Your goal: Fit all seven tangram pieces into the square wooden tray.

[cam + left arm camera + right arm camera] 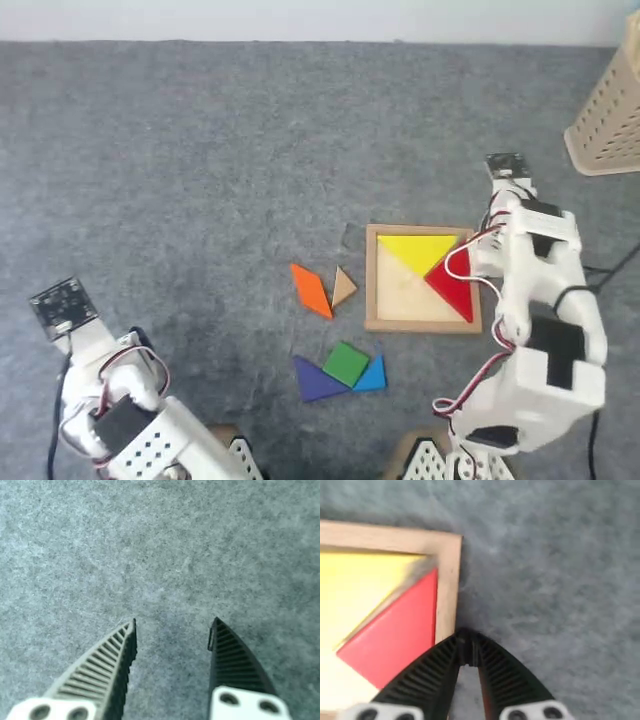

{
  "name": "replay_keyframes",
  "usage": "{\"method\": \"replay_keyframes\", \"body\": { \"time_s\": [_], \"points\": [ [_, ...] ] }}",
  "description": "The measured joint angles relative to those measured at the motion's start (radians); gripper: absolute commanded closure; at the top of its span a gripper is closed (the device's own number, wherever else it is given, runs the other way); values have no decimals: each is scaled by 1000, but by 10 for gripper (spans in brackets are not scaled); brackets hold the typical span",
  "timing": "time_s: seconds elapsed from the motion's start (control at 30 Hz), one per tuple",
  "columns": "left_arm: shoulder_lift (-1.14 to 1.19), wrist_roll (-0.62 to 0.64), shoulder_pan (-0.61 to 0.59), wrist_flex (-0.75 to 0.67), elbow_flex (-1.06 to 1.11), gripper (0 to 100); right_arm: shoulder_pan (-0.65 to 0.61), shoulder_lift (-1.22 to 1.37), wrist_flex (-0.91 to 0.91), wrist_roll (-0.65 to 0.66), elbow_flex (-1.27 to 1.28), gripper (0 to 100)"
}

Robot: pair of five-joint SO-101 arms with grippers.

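I see the right tool (468, 641) pressed together beside the square wooden tray (448, 580), the left tool (172, 626) spread.

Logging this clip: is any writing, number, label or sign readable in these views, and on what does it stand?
None can be read.
The wooden tray, the yellow triangle and the green square are plain.
The left arm's wrist board and the right arm's wrist board show no print large enough to read.
The beige basket shows no label.
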Motion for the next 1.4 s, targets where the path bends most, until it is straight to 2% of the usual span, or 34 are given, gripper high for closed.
{"method": "replay_keyframes", "body": {
  "time_s": [0.37,0.5,0.67,0.87,1.17,1.4],
  "points": [
    [0,0,0,0,0,775,-86,6,8,-23,-15,992],
    [0,0,0,0,0,775,-89,2,61,-58,-60,992],
    [0,0,0,0,0,775,-114,-132,172,-78,-106,992],
    [0,0,0,0,0,775,-288,-258,235,-120,-104,992],
    [0,0,0,0,0,775,-546,-262,130,-157,51,992],
    [0,0,0,0,0,775,-578,-264,118,-157,120,992]
  ]
}}
